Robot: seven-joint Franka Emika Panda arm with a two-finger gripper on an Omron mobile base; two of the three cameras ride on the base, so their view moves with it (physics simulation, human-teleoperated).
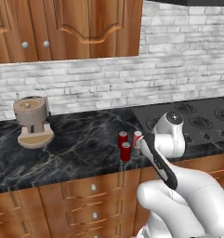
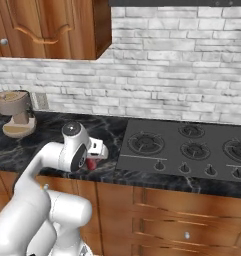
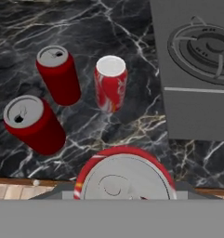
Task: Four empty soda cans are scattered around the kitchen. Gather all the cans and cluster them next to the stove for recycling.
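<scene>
Three red soda cans stand close together on the black marble counter just left of the stove [image 3: 197, 69]: one at the back left [image 3: 58, 74], one with white markings [image 3: 111, 83] nearest the stove, one in front [image 3: 33, 124]. Another soda can [image 3: 125, 179] sits between the fingers of my gripper [image 3: 125, 194], which is shut on it, above the counter's front edge. From the left base view the cluster [image 1: 126, 149] lies beside the stove [image 1: 197, 121], partly behind my wrist. In the right base view the held can [image 2: 92, 164] peeks out red under my hand.
A beige coffee machine [image 1: 33, 122] stands at the far left of the counter, also seen from the right [image 2: 16, 112]. Wood cabinets hang above and drawers sit below the counter edge. Burner grates and knobs cover the stove to the right.
</scene>
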